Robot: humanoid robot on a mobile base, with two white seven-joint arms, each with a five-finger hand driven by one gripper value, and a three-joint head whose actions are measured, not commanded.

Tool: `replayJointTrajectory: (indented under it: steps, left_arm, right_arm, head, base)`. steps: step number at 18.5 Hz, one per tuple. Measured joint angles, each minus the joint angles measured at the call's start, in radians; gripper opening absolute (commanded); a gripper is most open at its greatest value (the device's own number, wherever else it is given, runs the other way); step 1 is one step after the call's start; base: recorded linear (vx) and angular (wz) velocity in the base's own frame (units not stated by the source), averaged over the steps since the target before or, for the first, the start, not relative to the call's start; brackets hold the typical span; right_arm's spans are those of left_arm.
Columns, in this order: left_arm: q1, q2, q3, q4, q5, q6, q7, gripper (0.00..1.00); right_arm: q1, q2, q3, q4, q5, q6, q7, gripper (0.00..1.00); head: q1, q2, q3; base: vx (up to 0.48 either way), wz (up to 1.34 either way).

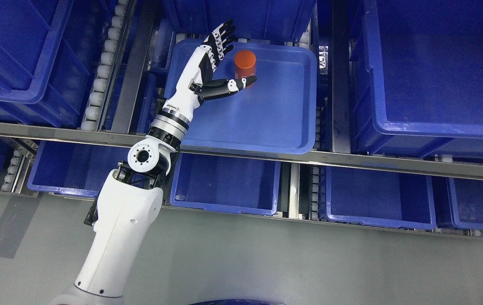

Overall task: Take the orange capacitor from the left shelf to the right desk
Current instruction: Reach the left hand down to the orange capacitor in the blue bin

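A: Where's the cap rn?

B: You've got the orange capacitor standing upright in the shallow blue tray on the upper shelf level, near the middle of the tray's back edge. Nothing else in that tray w/ it.

A: And the hand?

B: Your left hand is inside the tray, just left of the cap. Fingers spread apart and pointing up past it, thumb stretched across in front of the base, tip right at it; can't tell if it's actually touching. Not clamped on anything yet. Right arm isn't in shot.

A: How's it gonna handle?

B: Judging by looks: short stiff cylinder w/ a smooth sleeve, prob light but slick. Rigid, so you can squeeze firmly w/o crushing it. Risk is tipping, since it's standing free and a nudge from the thumb could knock it over and let it roll around the tray.

A: Grip point?

B: Go for the mid-body, fingers behind and thumb in front, opposed across the round side. Avoid pinching near the top, it'd prob pivot out.
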Motion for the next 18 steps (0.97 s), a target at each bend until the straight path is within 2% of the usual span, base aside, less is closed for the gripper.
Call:
replayJointTrajectory:
  steps: [8, 18]
  left_arm:
    - [0.033, 0.013, 0.025, -0.013, -0.001, 0.002, -0.001, 1.00]
    - [-0.105, 0.031, 0.008, 0.191, -0.044, 0.006, -0.007, 0.99]
  right_arm:
    - [0.000, 0.000, 0.000, 0.000, 0.000, 0.000, 0.000, 1.00]
    - [0.000, 0.000, 0.000, 0.000, 0.000, 0.000, 0.000, 1.00]
  head:
    - [0.0000, 0.000, 0.000]
    - [0.0000, 0.000, 0.000]
  base:
    - [0.000, 0.00]
    - [0.000, 0.00]
